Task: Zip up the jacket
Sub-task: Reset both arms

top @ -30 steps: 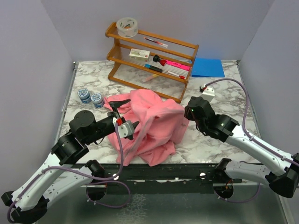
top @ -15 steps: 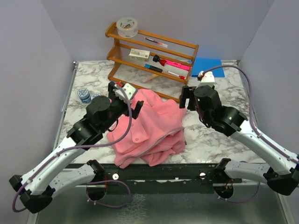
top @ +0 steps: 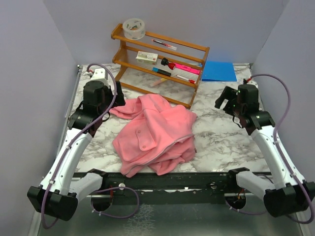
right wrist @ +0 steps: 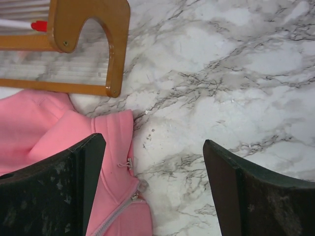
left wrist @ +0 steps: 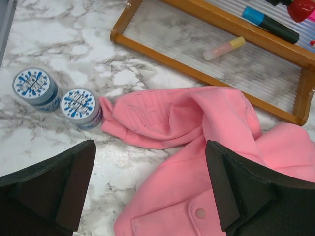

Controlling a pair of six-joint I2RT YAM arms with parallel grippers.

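**Top view.** One jacket, crumpled in a heap at centre frame on the marble table, with one sleeve trailing toward the upper left. Your left gripper hangs left of centre, near that sleeve. Your right gripper hangs at right, well apart from the fabric. A wooden rack stands behind, with a tape roll on its top shelf. A blue sheet lies at upper right.

**Left wrist view.** Your fingers are spread wide and hold nothing. The sleeve end lies at centre, just beside two round tins at left. A snap button shows at bottom centre.

**Right wrist view.** Your fingers are spread wide and hold nothing. The jacket's zipper edge sits at lower left, below the rack's foot.
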